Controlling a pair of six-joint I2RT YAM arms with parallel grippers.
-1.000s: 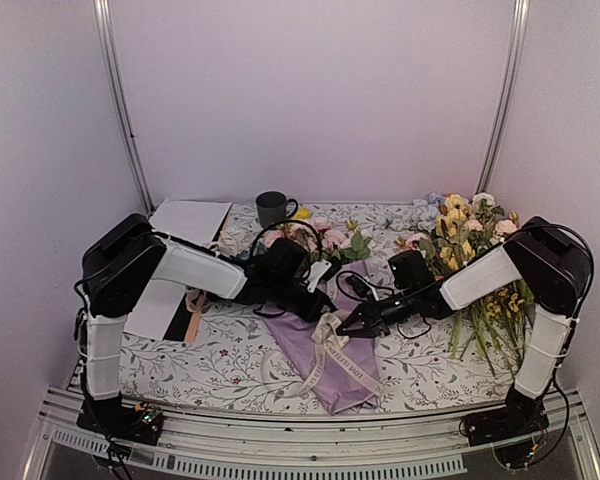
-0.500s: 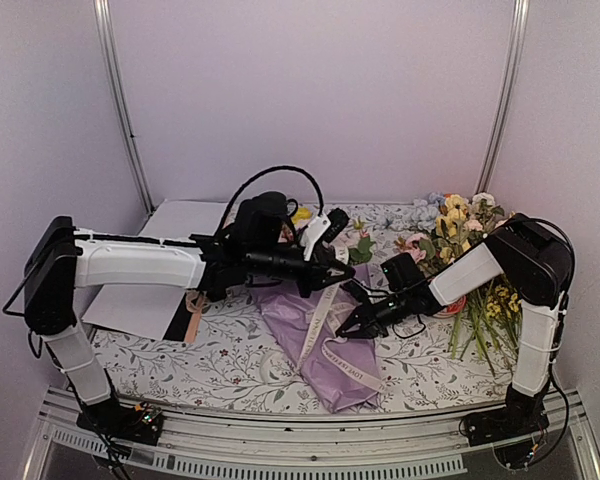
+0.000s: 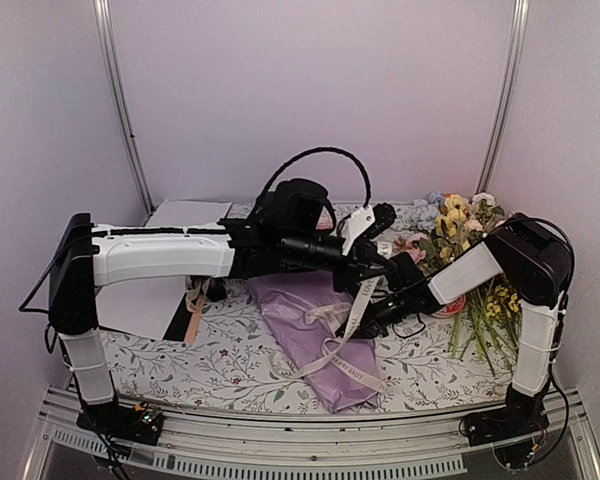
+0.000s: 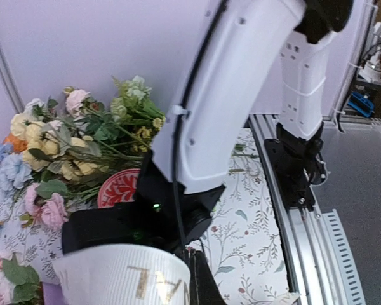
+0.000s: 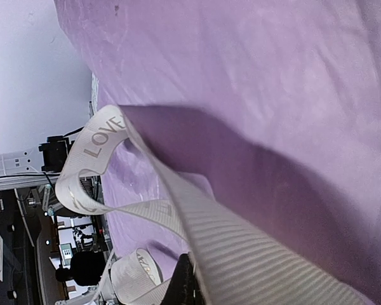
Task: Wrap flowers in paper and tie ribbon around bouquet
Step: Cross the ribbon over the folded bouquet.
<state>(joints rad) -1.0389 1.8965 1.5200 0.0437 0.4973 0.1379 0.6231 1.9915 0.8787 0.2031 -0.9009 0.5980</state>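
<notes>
"What are your grippers doing?"

"My left gripper is pinched tight on the ribbon and holds it up. My right gripper sits at its 6 o'clock, clamped on the same ribbon."

"And the paper?"

"The paper lies on the table at 8 o'clock from both. The ribbon runs down across it toward 7 o'clock."
</notes>
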